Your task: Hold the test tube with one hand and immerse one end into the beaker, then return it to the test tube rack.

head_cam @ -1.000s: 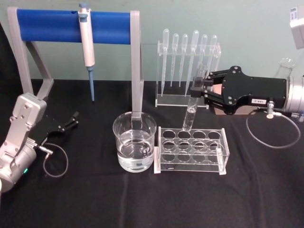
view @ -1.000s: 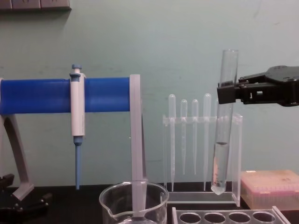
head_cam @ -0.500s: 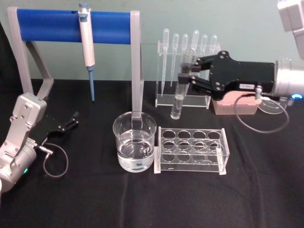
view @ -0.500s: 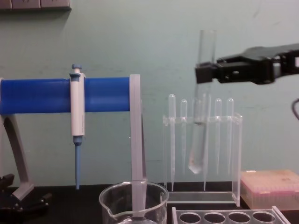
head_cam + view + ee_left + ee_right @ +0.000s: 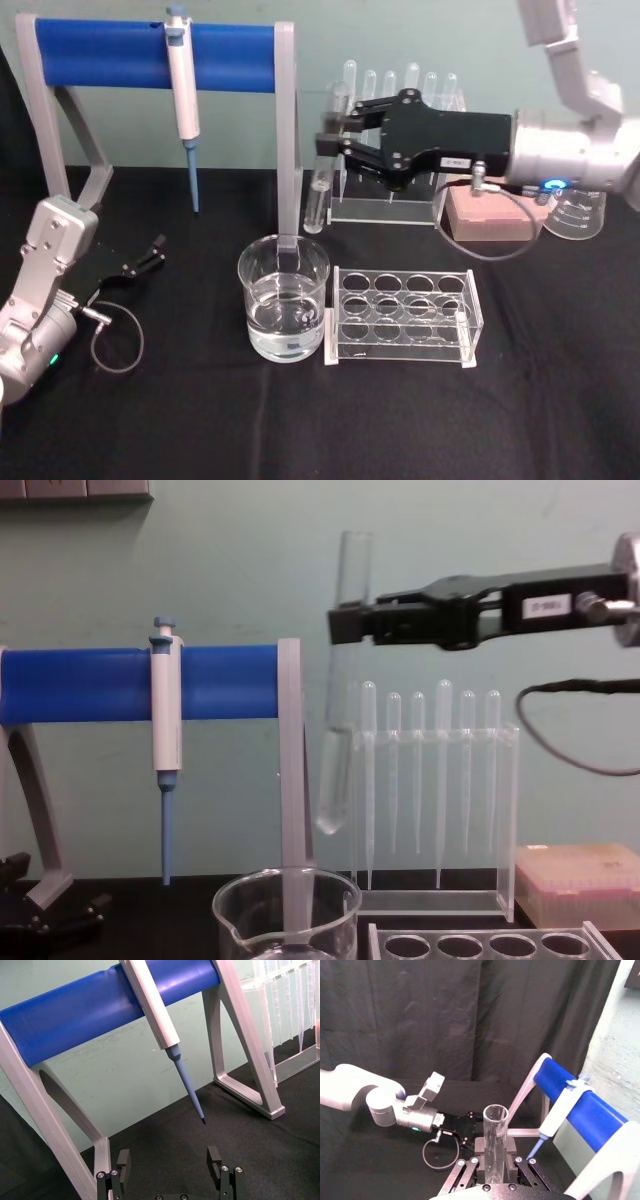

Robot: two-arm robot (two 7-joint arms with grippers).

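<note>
Your left gripper (image 5: 150, 252), the black one on the silver arm, is resting on the black table far to the left. Its two fingers are apart and are holding nothing.

Next comes the grey stand with the fat blue bar (image 5: 110, 55). A white and blue pipette (image 5: 181, 85) is hanging from it, point down.

Then comes the wide clear glass beaker (image 5: 248, 300) with water in it. It is sitting on the table just to the left of the clear plastic rack with round holes (image 5: 400, 340), and all the holes are empty.

The long clear glass test tube (image 5: 321, 170) is hanging in the air, high over the table. Your right gripper (image 5: 335, 135), the black one with the white label, is squeezing it tight near its open top.

The tube is standing almost straight up, round end down, with its top leaning a little to the right. That round end is well above the beaker's rim, over its right side or just behind it. So you are needing to go a bit left and then straight down. The right arm is the nearer one.
</note>
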